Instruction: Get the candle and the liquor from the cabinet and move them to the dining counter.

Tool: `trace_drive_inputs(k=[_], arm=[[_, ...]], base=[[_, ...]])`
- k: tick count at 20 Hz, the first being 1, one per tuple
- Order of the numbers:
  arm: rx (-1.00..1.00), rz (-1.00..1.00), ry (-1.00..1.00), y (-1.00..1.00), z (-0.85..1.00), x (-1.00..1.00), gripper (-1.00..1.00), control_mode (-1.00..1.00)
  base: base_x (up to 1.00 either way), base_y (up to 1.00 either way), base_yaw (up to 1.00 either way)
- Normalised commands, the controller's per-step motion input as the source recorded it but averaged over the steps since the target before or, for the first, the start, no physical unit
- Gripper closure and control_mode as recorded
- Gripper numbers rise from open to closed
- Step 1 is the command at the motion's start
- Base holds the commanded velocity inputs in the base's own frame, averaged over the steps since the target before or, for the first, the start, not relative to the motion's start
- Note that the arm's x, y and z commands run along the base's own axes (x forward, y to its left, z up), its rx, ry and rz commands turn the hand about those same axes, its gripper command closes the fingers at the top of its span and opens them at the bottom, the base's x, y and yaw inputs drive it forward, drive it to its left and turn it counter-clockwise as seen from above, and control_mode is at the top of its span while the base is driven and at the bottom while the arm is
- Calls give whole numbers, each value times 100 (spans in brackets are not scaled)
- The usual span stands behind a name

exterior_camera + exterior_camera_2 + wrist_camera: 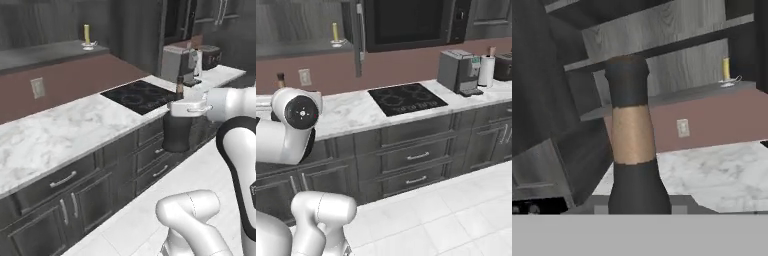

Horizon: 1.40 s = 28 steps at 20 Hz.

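Gripper jaws are closed on the liquor, held at the shoulder where the wide black body narrows to the neck. In the left base view the bottle hangs upright below the hand, clear of the counter edge and in front of the lower drawers, with its neck and dark cap rising just above the hand. In the hand view the neck stands right in front of the camera, a tan band below a dark cap, so the bottle sits centred between the fingers.

The bottle is judged to be glass: stiff, smooth, fairly heavy for its size, and breakable if dropped or knocked on stone. Its mass lies well below the grip, so swinging is likely on fast moves, and slip at the smooth shoulder is possible. A hold around the shoulder, as here, is judged sound, since the flare below would resist sliding; the thin neck alone would be a poorer place.

The candle stands upright on its small silvery base on the cabinet shelf, above the maroon backsplash and well apart from the hand. It is judged light, slim and easily tipped, and soft enough to mark; it would best be taken low on the stem, near the base.
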Motion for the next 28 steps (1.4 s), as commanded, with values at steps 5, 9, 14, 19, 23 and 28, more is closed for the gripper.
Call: trace_drive_inputs(k=[5,9,14,19,23,28], arm=[[0,0,0,0,0,0,100,100],[0,0,0,0,0,0,100,100],[0,0,0,0,0,0,100,100],[0,0,0,0,0,0,100,100],[0,0,0,0,0,0,100,100],[0,0,0,0,0,0,100,100]], base=[[-5,4,-96],[0,3,-99],[0,4,-100],[0,5,-100],[0,3,-100],[0,3,-100]])
